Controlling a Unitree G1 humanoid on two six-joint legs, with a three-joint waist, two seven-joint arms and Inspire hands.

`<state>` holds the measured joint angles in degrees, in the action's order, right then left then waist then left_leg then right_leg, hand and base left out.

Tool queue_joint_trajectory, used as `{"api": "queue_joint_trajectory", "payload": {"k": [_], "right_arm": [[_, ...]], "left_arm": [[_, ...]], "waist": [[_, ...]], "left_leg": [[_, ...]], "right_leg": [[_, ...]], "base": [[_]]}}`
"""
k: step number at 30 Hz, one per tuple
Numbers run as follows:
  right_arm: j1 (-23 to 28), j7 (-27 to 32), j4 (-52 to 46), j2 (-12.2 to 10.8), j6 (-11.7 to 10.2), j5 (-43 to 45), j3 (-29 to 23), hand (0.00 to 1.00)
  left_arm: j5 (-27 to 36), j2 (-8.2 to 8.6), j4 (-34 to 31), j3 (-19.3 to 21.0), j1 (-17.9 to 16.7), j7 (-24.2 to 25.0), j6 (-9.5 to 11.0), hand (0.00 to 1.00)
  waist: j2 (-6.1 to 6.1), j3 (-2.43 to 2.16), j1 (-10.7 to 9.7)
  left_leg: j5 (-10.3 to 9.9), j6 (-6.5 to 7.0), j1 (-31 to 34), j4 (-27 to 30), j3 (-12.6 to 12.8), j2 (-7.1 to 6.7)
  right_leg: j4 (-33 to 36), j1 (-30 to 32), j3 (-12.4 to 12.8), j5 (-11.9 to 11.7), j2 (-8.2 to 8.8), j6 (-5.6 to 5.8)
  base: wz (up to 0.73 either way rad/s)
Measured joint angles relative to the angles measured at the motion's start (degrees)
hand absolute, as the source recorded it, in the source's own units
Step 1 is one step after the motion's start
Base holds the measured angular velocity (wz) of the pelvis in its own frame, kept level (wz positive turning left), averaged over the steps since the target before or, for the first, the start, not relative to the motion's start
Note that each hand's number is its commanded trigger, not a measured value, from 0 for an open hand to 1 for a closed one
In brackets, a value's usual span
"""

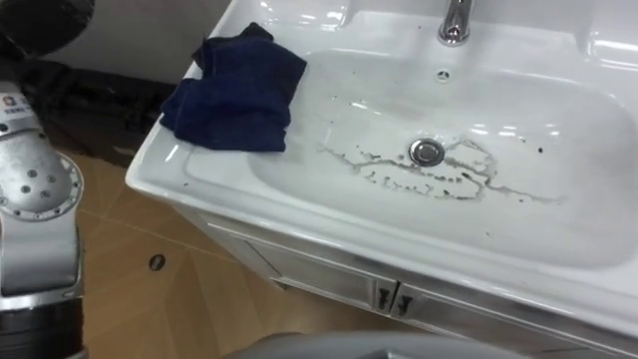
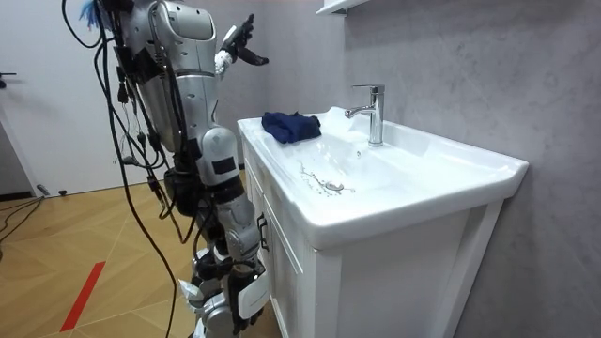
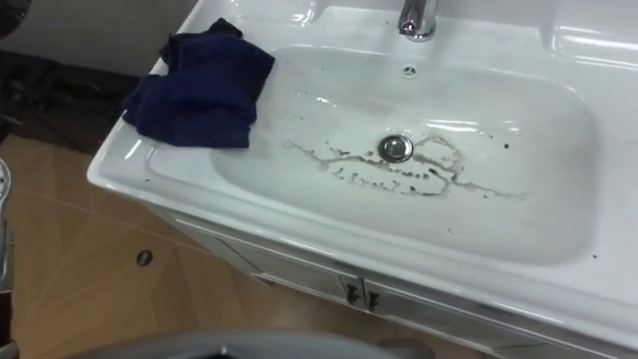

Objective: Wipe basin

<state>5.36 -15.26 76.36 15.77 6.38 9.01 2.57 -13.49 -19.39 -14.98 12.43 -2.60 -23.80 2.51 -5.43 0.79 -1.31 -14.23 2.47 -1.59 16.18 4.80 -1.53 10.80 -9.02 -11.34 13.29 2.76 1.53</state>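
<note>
the robot stands on the wooden floor [image 1: 150,309] at the front of a white basin [image 1: 563,214], facing the tap [image 1: 455,22] on the basin's far rim. in the room view the basin is on the room view's right and the robot on its left, upright and close against the white cabinet [image 1: 329,277] that carries the basin.

the left hand [image 2: 236,47] is raised to about shoulder height, above and short of the basin's left end. its dark fingers are spread and only loosely bent, and it has hold of nothing.

a dark blue cloth [image 1: 239,92] lies bunched at the basin's left end. it rests partly on the flat rim and partly over the slope into the bowl, and nothing touches it.

the bowl is shallow and broad. a round metal drain [image 1: 427,152] sits near its middle, and a small overflow hole [image 1: 444,74] lies between the drain and the tap. thin dark streaks of dirt [image 1: 454,182] spread across the bottom round the drain. they run from the left of the drain, pass in front of it and trail off to the right. a few separate dark specks lie further right in the bowl. the cloth is well apart from the streaks, and the hand is well above both.
</note>
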Motion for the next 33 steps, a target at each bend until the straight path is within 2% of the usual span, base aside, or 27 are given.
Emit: {"api": "queue_joint_trajectory", "payload": {"k": [6,13,15,18,22,30,33], "right_arm": [[0.15,-0.9,1.23,-0.51,-0.01,0.15,0.08,0.0],[-0.37,-1.08,1.75,-1.93,0.12,0.47,0.08,0.0],[-0.49,-0.96,1.75,-1.94,0.31,0.47,0.12,0.0],[-0.56,-0.58,1.74,-2.11,0.71,0.46,0.11,0.0],[-0.81,0.24,1.68,-2.14,0.77,0.29,0.07,0.0],[-0.88,0.18,1.65,-2.16,0.76,-0.17,0.02,0.0],[-0.8,0.13,1.7,-2.15,0.99,-1.04,0.01,0.0]], "left_arm": [[-0.16,0.62,3.08,-2.61,0.0,4.54,-0.47,0.0],[-2.42,1.11,4.17,-4.21,0.0,6.68,-0.73,0.0],[-2.44,1.11,4.45,-5.1,0.0,6.69,-0.88,0.0],[-2.84,1.11,4.48,-7.03,0.0,7.04,-1.29,0.0],[-4.89,1.11,4.46,-8.87,0.0,7.38,-2.08,0.0],[-5.37,1.18,4.46,-10.58,0.0,8.21,-2.32,0.0],[-5.38,1.67,4.8,-10.82,0.01,8.21,-2.3,0.0]], "waist": [[1.06,-0.23,-0.57],[2.38,-0.24,-1.51],[2.4,-0.23,-1.52],[2.37,-0.21,-1.66],[1.75,-0.22,-2.0],[0.49,-0.41,-3.53],[0.35,-0.31,-3.84]], "left_leg": [[0.01,0.02,-0.18,0.07,0.49,0.01],[0.01,0.02,-0.57,-0.71,0.88,0.53],[0.01,0.02,-0.64,-0.79,1.19,0.57],[0.01,0.02,-0.67,-0.78,1.3,0.63],[0.01,0.01,-0.69,-0.62,1.48,0.74],[0.0,0.0,-0.91,-0.78,1.83,0.75],[0.0,0.0,-1.19,-0.85,2.19,0.79]], "right_leg": [[-0.04,0.01,0.49,-0.02,0.03,-0.03],[-0.13,0.0,0.65,-0.11,-0.05,-0.16],[-0.16,0.07,1.19,-0.17,-0.09,-0.23],[-0.19,0.07,1.13,-0.23,-0.1,-0.24],[-0.23,0.28,1.4,-0.27,-0.17,-0.27],[-0.22,0.3,1.84,-0.27,-0.17,-0.28],[-0.22,0.14,1.91,-0.27,-0.18,-0.28]], "base": [[-0.04],[-0.03],[-0.08],[-0.02],[-0.02],[-0.02],[-0.05]]}}
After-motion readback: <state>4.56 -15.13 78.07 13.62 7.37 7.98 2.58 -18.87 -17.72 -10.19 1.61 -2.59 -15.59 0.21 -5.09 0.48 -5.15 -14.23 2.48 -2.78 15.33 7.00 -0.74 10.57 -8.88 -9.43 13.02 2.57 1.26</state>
